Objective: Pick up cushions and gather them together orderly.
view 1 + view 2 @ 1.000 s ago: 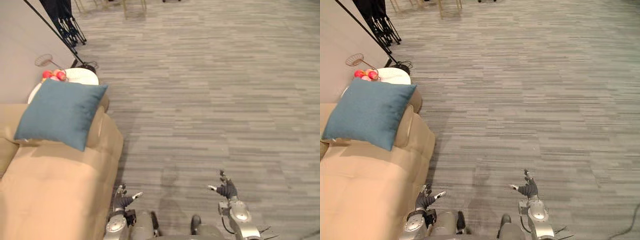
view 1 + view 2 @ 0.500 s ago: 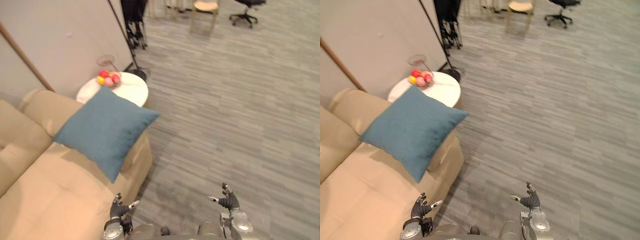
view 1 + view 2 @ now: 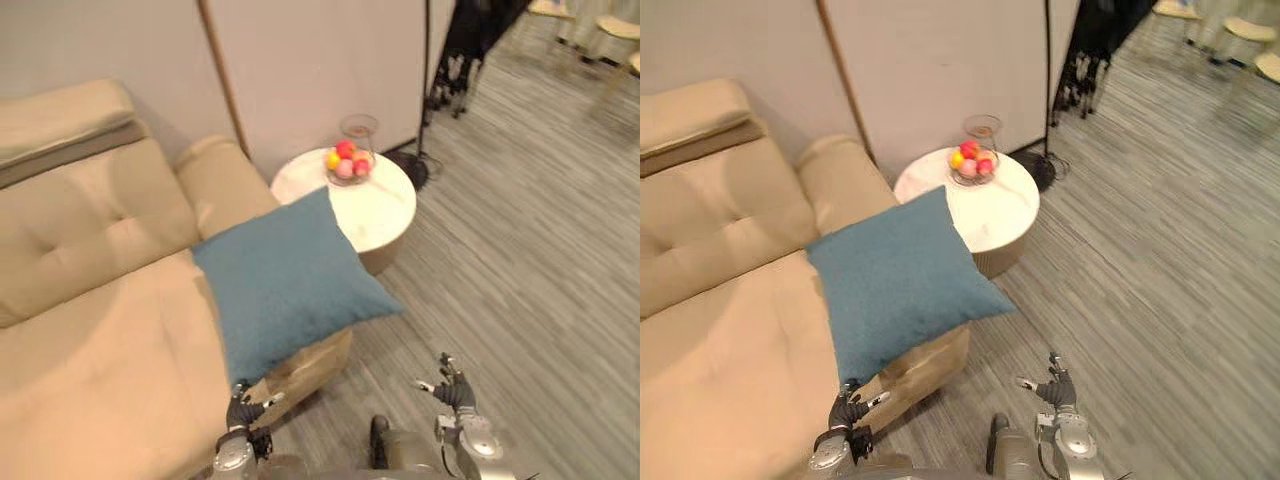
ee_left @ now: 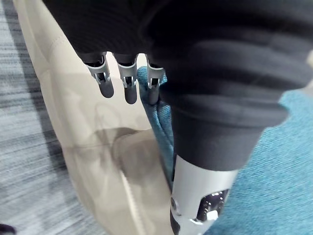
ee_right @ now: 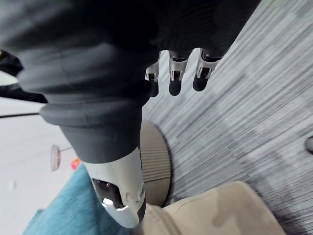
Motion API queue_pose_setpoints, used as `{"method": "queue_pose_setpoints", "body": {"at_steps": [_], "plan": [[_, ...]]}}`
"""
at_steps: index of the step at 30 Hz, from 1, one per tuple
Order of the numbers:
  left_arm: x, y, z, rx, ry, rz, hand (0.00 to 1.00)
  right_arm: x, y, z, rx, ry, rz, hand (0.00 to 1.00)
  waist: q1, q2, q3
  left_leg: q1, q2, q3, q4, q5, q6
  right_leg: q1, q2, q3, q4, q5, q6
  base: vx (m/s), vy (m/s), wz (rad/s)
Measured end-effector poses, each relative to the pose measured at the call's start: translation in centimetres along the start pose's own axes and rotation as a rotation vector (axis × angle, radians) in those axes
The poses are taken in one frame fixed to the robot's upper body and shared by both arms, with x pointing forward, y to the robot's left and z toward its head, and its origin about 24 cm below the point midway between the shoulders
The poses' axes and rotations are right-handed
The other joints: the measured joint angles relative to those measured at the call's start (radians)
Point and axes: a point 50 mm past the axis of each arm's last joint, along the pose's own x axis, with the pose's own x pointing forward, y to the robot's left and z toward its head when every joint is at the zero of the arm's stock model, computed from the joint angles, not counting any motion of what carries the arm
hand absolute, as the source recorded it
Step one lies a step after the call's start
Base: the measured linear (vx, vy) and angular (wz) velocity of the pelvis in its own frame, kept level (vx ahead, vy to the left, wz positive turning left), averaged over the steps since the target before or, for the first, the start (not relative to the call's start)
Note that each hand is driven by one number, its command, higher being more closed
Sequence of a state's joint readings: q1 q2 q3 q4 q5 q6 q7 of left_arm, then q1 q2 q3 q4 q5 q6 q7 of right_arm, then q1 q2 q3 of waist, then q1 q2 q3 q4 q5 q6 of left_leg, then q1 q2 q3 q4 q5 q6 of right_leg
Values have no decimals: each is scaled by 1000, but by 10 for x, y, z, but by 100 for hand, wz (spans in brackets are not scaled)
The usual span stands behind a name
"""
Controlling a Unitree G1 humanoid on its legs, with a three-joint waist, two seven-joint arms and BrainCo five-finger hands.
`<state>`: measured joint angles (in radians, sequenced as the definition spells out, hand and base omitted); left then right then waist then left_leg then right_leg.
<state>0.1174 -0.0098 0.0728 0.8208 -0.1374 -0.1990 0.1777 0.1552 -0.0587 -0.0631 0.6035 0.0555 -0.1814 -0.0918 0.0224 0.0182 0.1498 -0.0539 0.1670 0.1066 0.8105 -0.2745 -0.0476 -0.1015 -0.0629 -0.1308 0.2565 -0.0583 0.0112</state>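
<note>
Resting square teal fabric cushion (image 3: 290, 285), tufted beige sofa (image 3: 90, 300), round white table (image 3: 378, 218)

The beige sofa (image 3: 90, 330) runs out past the left and lower edges, away from the blue cushion (image 3: 285, 280). The cushion covers the armrest front beneath it and the nearest rim of the round white table (image 3: 385, 205) behind it. The coloured pieces in the bowl (image 3: 347, 165) beyond the cushion are round fruit. Far behind the cushion, a dark stand (image 3: 465, 50) and pale seats (image 3: 615, 25) are cut at the top edge. In the left wrist view the left hand (image 4: 195, 63) blocks much of the cushion.
</note>
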Motion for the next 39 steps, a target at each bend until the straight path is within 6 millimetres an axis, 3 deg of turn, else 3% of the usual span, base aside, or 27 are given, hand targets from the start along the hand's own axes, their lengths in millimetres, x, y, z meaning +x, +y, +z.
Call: {"method": "queue_pose_setpoints", "body": {"at_steps": [2,3,4,5,6,7,11,15,21,25,26,27,28,29,30,31,34,36,37,39], "plan": [[-1,-5,1,22,-7,-30,0,0,-8,0,27,-2,-37,0,-1,-11,4,-50,45,142,-138,-2,-2,62,-40,-64,-38,0,2,142,-17,93],[-1,-8,0,31,-8,-43,0,0,-16,0,21,0,-63,0,-7,12,-5,-68,63,190,-297,75,-14,71,-40,-94,-45,-1,18,105,68,82],[-1,-9,1,40,-9,-51,0,0,-22,-1,11,2,-78,0,-9,30,-13,-81,76,210,-357,101,-14,72,-30,-108,-52,-8,30,103,81,69],[0,-7,3,57,-17,-52,0,0,-22,-5,14,21,-83,0,-6,35,-19,-58,57,220,-403,90,-9,74,-33,-107,-60,-12,45,90,119,50],[2,1,6,84,-27,-43,0,-1,-17,-9,18,43,-70,0,4,5,-17,-23,10,223,-504,117,3,79,-54,-97,-86,-5,58,50,74,37],[2,9,4,101,-23,-29,0,-1,-17,-10,18,46,-72,0,2,-6,-20,-8,-15,219,-549,139,9,78,-68,-94,-88,-6,60,31,69,25],[2,24,3,133,-17,1,0,-2,-36,-11,14,50,-157,0,-7,-10,-24,23,-72,198,-657,193,24,78,-97,-95,-97,-10,74,9,36,22],[4,35,7,156,-27,22,0,1,-51,-4,-29,29,-189,0,-7,-13,-26,37,-91,196,-723,227,20,66,-93,-87,-107,-8,74,7,-1,4],[10,54,23,175,-69,67,0,16,-71,26,-81,-53,-222,0,-9,-16,-29,58,-94,201,-811,270,14,60,-74,-83,-140,9,68,28,-18,-5],[18,60,48,179,-143,86,0,29,-75,56,-105,-135,-224,0,-9,-16,-29,49,-97,210,-849,289,14,31,-71,-75,-147,18,64,8,9,-8],[23,58,65,183,-195,82,0,38,-71,80,-123,-200,-204,0,-7,-16,-29,23,-98,221,-848,292,19,3,-69,-60,-156,32,63,-13,23,-17],[24,57,71,184,-213,78,0,42,-68,89,-134,-225,-191,0,-8,-16,-27,12,-99,224,-848,295,22,-9,-69,-57,-156,35,63,-45,30,-17],[30,50,89,179,-261,65,0,49,-59,111,-153,-285,-160,0,-9,-15,-16,-19,-100,225,-845,303,28,-39,-69,-51,-158,49,57,-35,20,-5],[32,46,98,175,-284,57,0,52,-55,120,-158,-310,-147,0,-8,-16,-9,-35,-100,225,-843,307,29,-54,-69,-48,-158,55,56,-110,29,1],[38,31,129,172,-366,22,0,60,-37,154,-172,-400,-95,0,-7,-20,29,-79,-99,223,-838,322,36,-95,-69,-42,-158,72,50,-79,14,4],[39,27,134,171,-380,16,0,61,-33,159,-176,-414,-85,0,-7,-19,36,-87,-98,223,-834,323,37,-101,-69,-40,-158,74,50,-127,21,5],[42,-5,188,120,-512,-59,0,66,10,219,-219,-571,30,0,-5,-20,96,-198,-90,214,-773,326,41,-182,-69,-32,-156,104,47,-113,7,5],[41,-17,211,93,-559,-77,0,67,22,240,-220,-611,55,0,-3,-20,127,-226,-85,208,-753,327,43,-200,-68,-34,-154,113,47,-118,-3,7],[40,-29,231,51,-597,-93,0,67,35,261,-192,-643,65,0,-3,-20,149,-262,-80,201,-735,330,48,-225,-65,-34,-152,123,41,-120,-6,7],[38,-41,248,21,-619,-108,0,67,43,280,-193,-668,65,0,-1,-19,175,-281,-78,198,-734,340,53,-247,-64,-33,-142,126,39,-117,-10,4]]}}
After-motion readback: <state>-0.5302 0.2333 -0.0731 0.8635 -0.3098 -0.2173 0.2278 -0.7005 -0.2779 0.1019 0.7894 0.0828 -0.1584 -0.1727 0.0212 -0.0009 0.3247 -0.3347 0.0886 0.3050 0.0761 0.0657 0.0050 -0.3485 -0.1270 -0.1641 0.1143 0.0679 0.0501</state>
